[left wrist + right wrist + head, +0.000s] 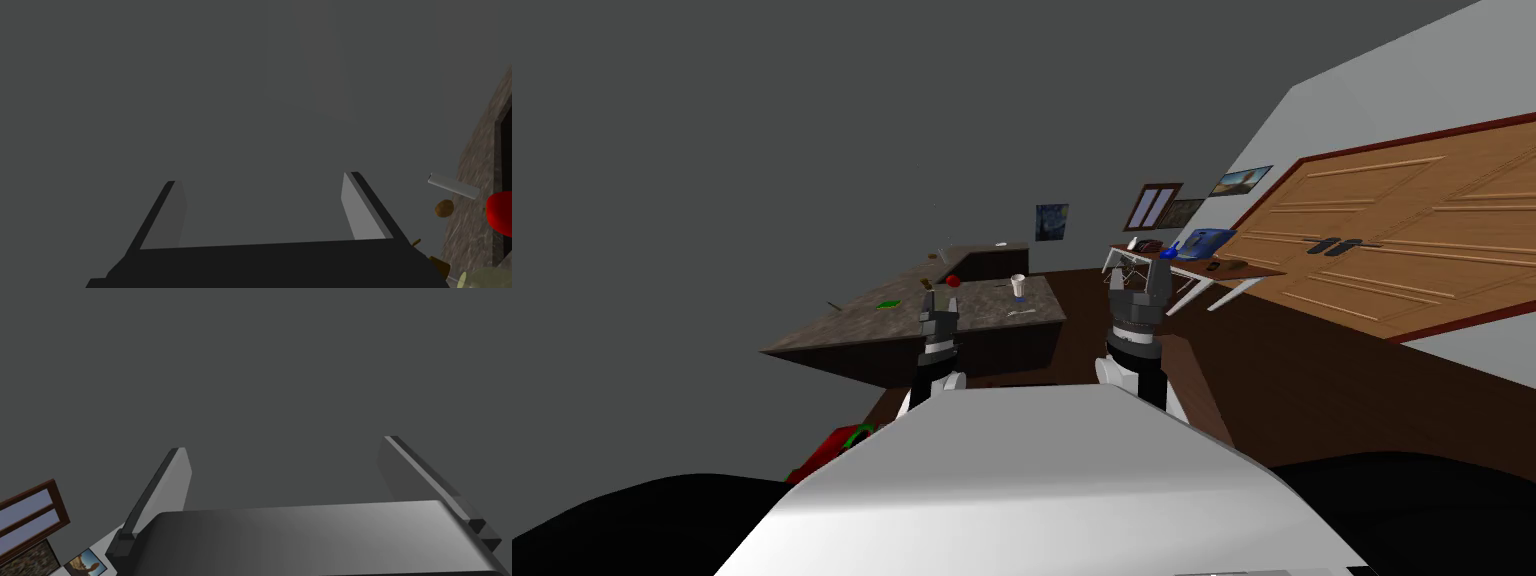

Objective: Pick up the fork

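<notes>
A small pale fork (1022, 314) lies near the front right corner of a brown stone-topped counter (852, 325) ahead of me. My left gripper (939, 312) is raised in front of the counter's near edge, left of the fork and apart from it. In the left wrist view this gripper (262, 200) is open with nothing between its fingers. My right gripper (1138, 292) is held up to the right of the counter, over the dark floor. In the right wrist view it (285, 460) is open and holds nothing.
On the counter stand a white cup (1018, 286), a red apple (952, 283) and a green item (888, 304). A white-legged desk (1202, 268) and a wooden double door (1412, 240) are on the right. A red and green object (832, 450) lies on the floor at my left.
</notes>
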